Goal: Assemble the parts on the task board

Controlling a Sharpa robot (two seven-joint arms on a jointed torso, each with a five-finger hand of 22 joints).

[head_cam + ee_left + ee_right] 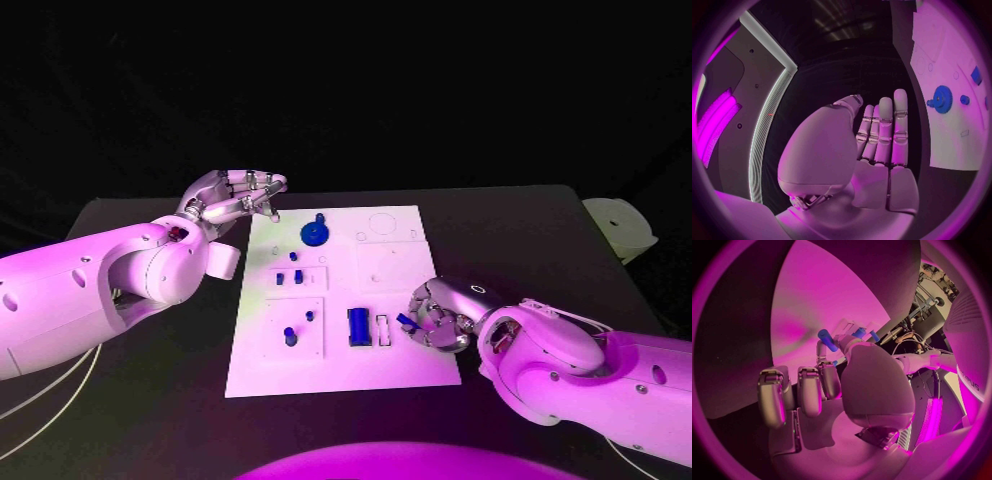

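The right hand (440, 318) pinched a small blue part (408, 323) (likely light, stiff, best gripped mid-body) above the task board (389, 375); left hand (231, 198) hovered empty, fingers apart

Two glossy white rounded arms, silver segmented hands, left hand (235, 195), right hand (441, 315), thin pale cables trailing
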